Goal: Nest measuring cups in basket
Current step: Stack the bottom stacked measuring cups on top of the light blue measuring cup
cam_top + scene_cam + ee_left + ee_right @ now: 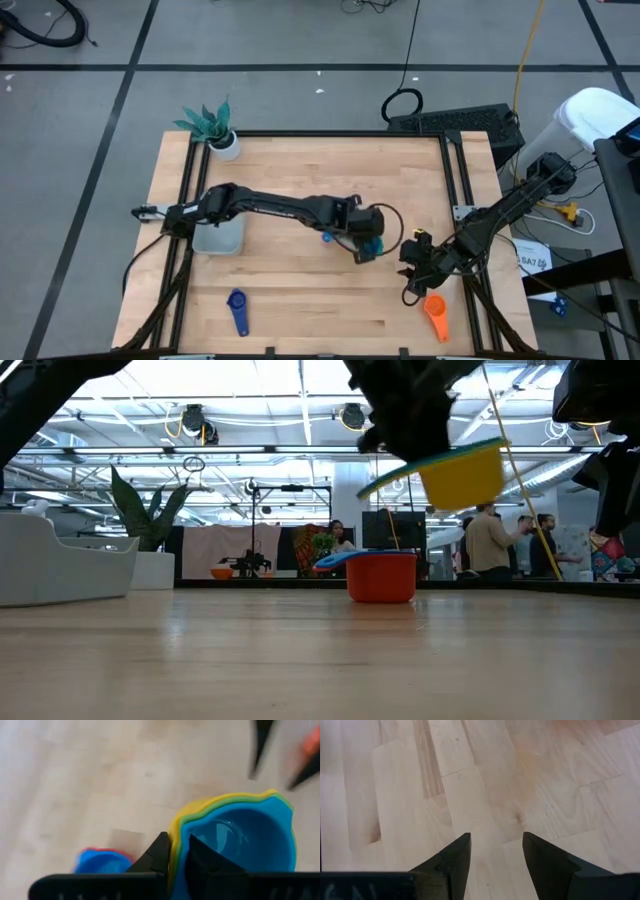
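The left gripper [177, 857] is clamped on the rim of a nested stack [235, 835]: a light blue cup innermost, a green cup around it, and a yellow cup outermost. One finger sits inside the bowl and the other outside the wall. In the low view the stack [460, 472] hangs clear above the table.

Just below and beside this claw, a red cup [382, 577] stands on the wood with a blue cup [345, 558] resting in it. The overhead view shows only a blue speck [326, 238] there, right next to the gripper [368, 246].

Further off, toward the right side of the table, the right gripper [492, 851] hovers over bare wood with its fingers apart and nothing between them. The orange cup [436, 313] lies just beyond it, near the table's front edge.

On the other side, well away from the left claw, the dark blue cup [238, 309] lies alone near the front edge. Farthest back along the left arm is the basket [222, 238], partly hidden under that arm; I cannot tell if anything is in it.

My read is that the nesting is about half done. Three cups are stacked in hand and two are paired on the table. The orange and dark blue cups are still loose, and nothing can be seen delivered to the basket yet.
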